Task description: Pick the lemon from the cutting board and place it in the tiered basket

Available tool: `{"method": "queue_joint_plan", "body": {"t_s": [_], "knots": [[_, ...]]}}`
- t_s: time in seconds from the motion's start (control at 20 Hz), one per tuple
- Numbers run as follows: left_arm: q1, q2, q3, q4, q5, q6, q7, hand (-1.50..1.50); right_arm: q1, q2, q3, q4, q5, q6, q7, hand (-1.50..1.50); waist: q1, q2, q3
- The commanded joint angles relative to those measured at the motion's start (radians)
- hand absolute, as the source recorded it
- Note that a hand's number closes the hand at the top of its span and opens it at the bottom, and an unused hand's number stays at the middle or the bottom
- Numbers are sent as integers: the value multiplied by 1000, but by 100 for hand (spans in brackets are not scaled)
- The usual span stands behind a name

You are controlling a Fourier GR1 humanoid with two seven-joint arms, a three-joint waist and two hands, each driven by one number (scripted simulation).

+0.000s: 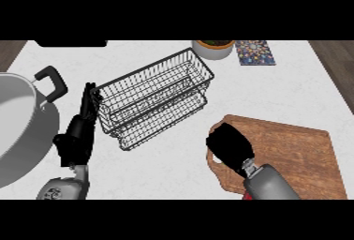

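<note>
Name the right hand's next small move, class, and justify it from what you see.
Probably lift off the cutting board toward the tiered basket: the right hand is curled over the board's left edge, no lemon shows, and the basket looks empty.

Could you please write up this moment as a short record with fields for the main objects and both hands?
tiered basket: wire, centre of counter, no lemon seen inside
cutting board: wooden, right of basket
lemon: not visible
right robot hand: curled over board's left edge, nothing seen in it
left robot hand: fingers straight, beside basket's left side
pot: far left
</note>
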Motion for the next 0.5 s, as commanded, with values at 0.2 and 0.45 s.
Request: {"method": "queue_joint_plan", "body": {"t_s": [0.2, 0.45], "knots": [[4, -13, -30, 0, -10, -9, -24, 0, 125, 167, 294, -225, 24, 134, 572, 150, 23, 21, 25], [-39, -25, -29, 10, -18, 4, 4, 0, 88, 170, 453, -400, -46, 152, 902, 150, 33, 29, 25]]}}
